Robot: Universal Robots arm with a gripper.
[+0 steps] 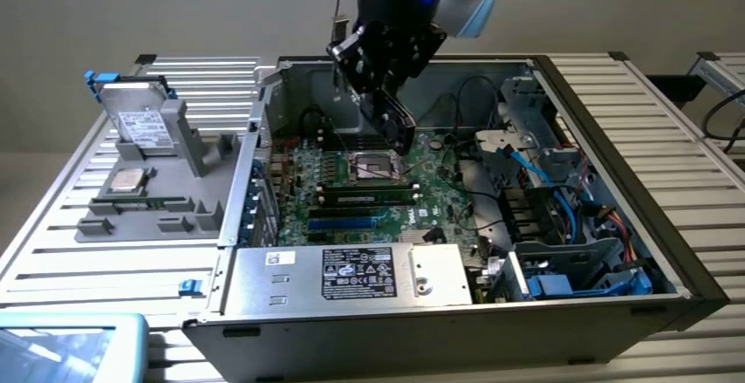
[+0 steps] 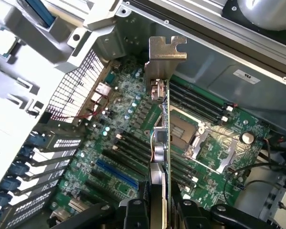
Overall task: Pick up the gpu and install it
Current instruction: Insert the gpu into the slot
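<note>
Gripper (image 2: 159, 198) part-closed, tight on gpu (image 2: 158, 138)

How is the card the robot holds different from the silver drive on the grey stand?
The gpu is gripped by the gripper over the motherboard inside the case; the hard drive stands in the grey holder outside it. The gpu ends in a metal bracket; the hard drive bears a white label. Both stand on edge.
</note>
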